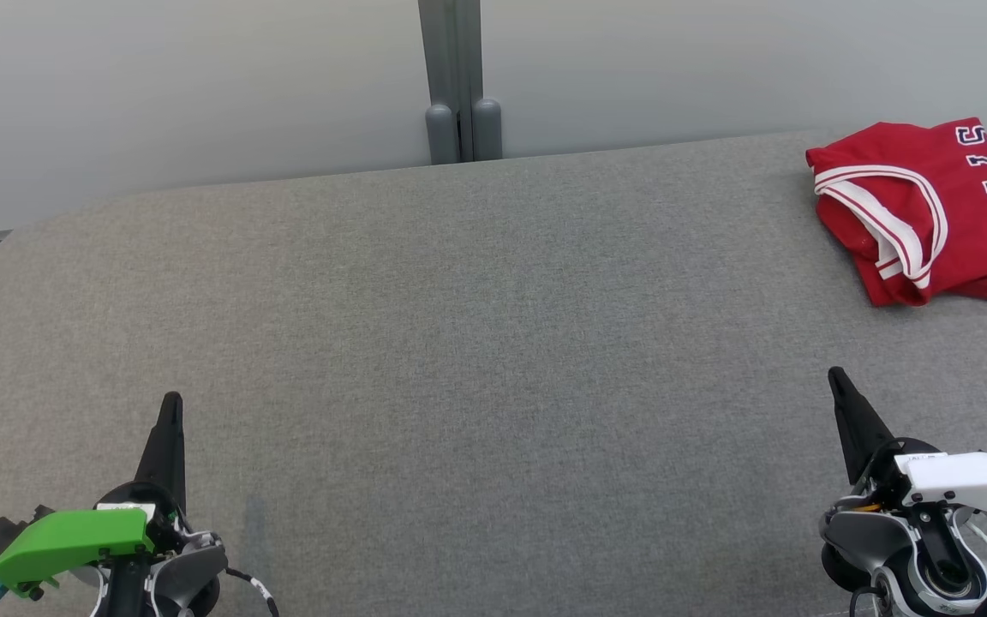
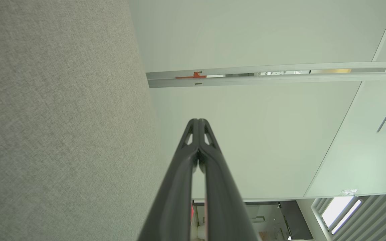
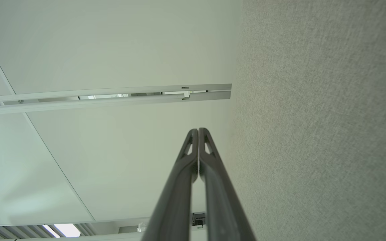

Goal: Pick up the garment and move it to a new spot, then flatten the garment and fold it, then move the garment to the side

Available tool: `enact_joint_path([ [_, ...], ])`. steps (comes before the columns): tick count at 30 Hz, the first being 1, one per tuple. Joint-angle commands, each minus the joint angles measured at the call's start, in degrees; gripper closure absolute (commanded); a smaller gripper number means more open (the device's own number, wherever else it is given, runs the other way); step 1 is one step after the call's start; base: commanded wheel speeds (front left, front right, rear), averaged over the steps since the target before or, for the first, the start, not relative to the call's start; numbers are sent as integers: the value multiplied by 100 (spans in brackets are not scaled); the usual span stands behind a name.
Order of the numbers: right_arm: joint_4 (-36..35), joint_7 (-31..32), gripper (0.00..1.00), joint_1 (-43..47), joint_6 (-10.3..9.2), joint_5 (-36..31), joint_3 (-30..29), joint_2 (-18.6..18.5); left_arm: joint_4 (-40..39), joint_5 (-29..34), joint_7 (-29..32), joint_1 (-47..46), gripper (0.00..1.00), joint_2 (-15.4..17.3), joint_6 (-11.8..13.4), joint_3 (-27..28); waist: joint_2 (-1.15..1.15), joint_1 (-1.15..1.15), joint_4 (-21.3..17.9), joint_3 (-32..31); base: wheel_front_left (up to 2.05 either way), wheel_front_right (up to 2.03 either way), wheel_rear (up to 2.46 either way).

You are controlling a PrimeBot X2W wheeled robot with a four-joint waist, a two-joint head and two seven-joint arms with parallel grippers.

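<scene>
Red garment (image 1: 982, 231), folded into a compact bundle, white-striped trim uppermost, dark white-edged lettering along its right side. It lies at the far right of the grey fabric tabletop (image 1: 459, 343), cut by the frame edge. Left gripper (image 1: 172, 407) and right gripper (image 1: 836, 379) sit at the near corners, well apart from it; jaws closed, holding nothing.

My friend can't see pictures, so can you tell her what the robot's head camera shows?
A folded red jersey with white trim lies at the far right of a grey fabric-covered table. The left claw and right claw point forward from the bottom corners, both shut and empty, apart from the jersey.
</scene>
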Motion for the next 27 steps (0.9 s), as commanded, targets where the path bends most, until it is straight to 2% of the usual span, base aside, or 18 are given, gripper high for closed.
enact_joint_path([
  [1, 7, 21, 100, -31, 4, 25, -11, 0, 5, -16, 18, -58, 100, 3, -31, 13, 0, 0, 0, 0, 0, 0, 0],
  [27, 7, 21, 100, -31, 4, 25, -11, 1, 4, -16, 17, -58, 100, 3, -31, 12, 0, 0, 0, 0, 0, 0, 0],
])
